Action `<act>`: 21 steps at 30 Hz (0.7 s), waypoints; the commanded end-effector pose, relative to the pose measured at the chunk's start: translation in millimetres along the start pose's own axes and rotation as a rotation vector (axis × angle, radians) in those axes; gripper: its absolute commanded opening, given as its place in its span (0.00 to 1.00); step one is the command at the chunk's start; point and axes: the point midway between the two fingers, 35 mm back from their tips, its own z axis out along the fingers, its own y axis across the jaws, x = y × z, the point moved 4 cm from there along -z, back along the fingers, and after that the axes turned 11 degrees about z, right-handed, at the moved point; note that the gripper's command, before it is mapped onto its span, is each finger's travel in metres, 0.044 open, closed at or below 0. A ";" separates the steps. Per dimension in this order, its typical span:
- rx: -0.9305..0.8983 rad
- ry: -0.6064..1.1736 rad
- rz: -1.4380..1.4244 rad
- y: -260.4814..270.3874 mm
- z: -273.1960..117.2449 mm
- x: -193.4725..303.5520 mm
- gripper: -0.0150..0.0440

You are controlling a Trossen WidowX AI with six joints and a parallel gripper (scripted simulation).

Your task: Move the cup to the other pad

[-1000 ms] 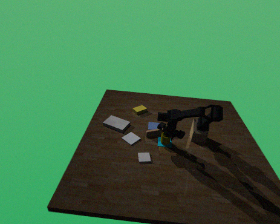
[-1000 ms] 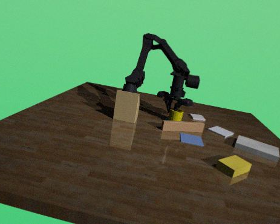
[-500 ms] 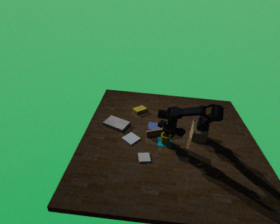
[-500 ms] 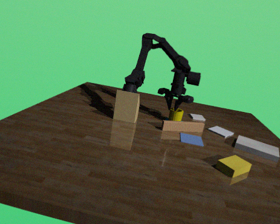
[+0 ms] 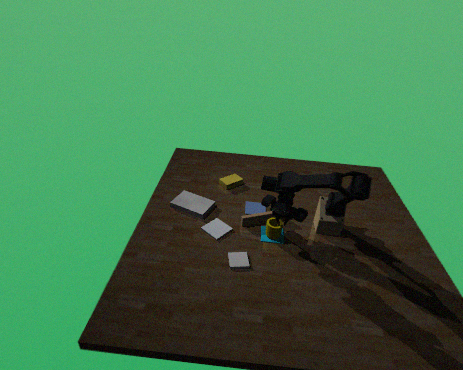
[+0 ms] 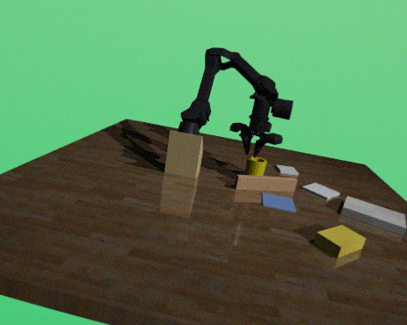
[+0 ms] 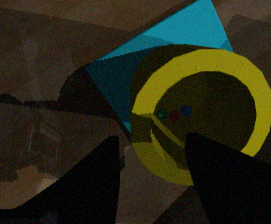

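The yellow cup [image 5: 274, 228] [image 6: 256, 166] [image 7: 211, 60] stands upright on the cyan pad [image 5: 263, 235] [image 7: 186, 27]. Inside it the wrist view shows a green marble [image 7: 162, 114], a red marble [image 7: 174, 115] and a blue marble [image 7: 186, 111]. The blue pad [image 5: 255, 207] [image 6: 279, 202] lies bare on the far side of a low wooden wall. My gripper [image 5: 281, 218] [image 6: 251, 154] [image 7: 152, 144] is open, with nothing between its fingers. It points down just above the cup's rim; in the wrist view one fingertip overlaps the cup's opening and the other is outside it.
The low wooden wall [image 5: 255, 220] [image 6: 266, 184] stands between the two pads. A yellow block [image 5: 231, 181] [image 6: 340, 241], a large grey block [image 5: 192, 204] [image 6: 374, 214], a flat white tile [image 5: 217, 229] [image 6: 322, 191] and a small white block [image 5: 239, 260] [image 6: 287, 169] lie around. A tan block [image 6: 183, 154] stands beside the arm's base.
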 end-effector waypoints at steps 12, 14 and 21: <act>-0.002 -0.002 0.002 0.8 -9.7 2.0 0.64; -0.002 -0.002 0.002 0.8 -9.7 2.0 0.72; 0.000 -0.001 0.001 0.1 -15.9 1.7 1.00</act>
